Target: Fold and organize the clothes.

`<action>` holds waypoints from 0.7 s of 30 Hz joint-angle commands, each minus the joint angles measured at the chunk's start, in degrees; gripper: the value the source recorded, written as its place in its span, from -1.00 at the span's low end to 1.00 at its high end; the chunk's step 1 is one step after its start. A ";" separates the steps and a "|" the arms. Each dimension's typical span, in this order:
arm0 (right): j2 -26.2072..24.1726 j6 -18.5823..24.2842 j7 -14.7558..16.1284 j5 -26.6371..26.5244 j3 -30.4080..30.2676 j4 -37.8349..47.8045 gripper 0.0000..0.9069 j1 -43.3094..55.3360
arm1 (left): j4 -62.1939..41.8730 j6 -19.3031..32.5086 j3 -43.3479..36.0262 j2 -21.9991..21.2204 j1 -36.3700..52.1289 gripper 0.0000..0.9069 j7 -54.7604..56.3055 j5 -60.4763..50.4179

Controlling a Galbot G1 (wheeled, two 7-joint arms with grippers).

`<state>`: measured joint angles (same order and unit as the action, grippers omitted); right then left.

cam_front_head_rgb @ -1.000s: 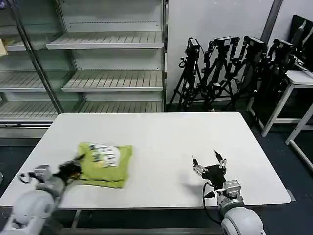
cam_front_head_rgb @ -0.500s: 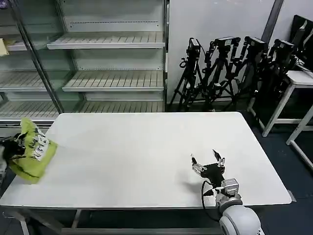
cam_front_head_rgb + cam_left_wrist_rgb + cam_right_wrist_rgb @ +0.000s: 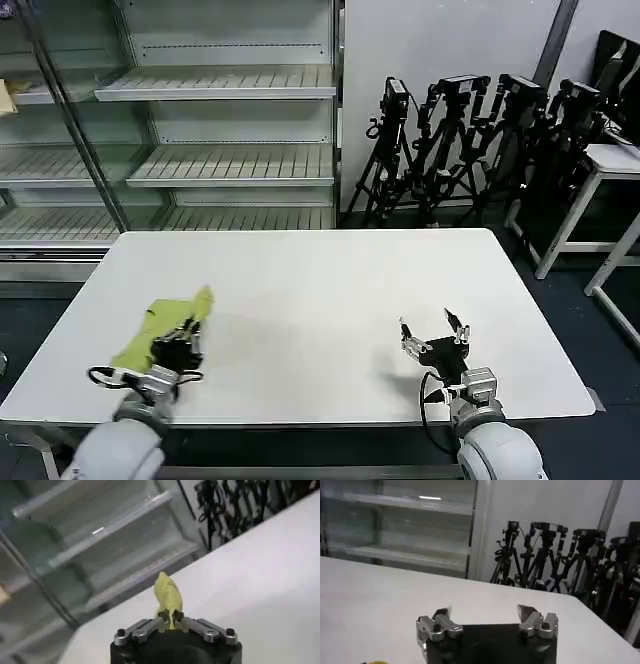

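Pinching T-shirt (image 3: 165, 322), left gripper (image 3: 178, 350) trails it to the right.

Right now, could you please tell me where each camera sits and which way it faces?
Head view: above, looking down on the white table; left gripper clamps the lime T-shirt, right gripper open.
Left wrist view: behind the left gripper, facing the shelves; T-shirt pinched.
Right wrist view: behind the right gripper, facing the tripods.
All share the table.
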<state>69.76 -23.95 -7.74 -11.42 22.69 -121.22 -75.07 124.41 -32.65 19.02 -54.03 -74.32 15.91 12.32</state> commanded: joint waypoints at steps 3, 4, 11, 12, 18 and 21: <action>-0.01 -1.12 -0.03 0.08 0.41 0.05 1.00 1.74 | 1.39 -0.38 -15.36 -12.59 14.93 -0.98 19.27 31.30; -0.03 -1.22 -0.03 0.08 0.46 0.06 1.00 1.87 | 1.06 -0.39 -15.66 -13.64 15.38 -0.98 21.03 33.57; -0.19 -1.61 0.08 0.02 1.24 0.45 1.00 2.89 | -3.09 -0.37 -17.73 -20.35 17.80 -0.98 23.85 34.03; -0.23 -1.65 0.10 0.00 1.57 0.49 1.00 3.05 | -3.35 -0.37 -17.47 -20.78 18.28 -0.98 24.21 34.03; -0.46 -1.66 0.24 -0.10 2.23 0.42 1.00 3.29 | -4.11 -0.38 -16.64 -22.76 19.33 -0.98 25.58 35.52; -0.27 -1.67 0.30 -0.07 2.18 0.39 1.00 3.36 | -4.52 -0.45 -17.55 -22.23 19.22 0.62 22.62 35.10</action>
<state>69.34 -25.52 -7.49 -11.48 24.47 -120.78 -72.13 121.65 -32.98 4.39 -71.41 -58.63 36.62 41.63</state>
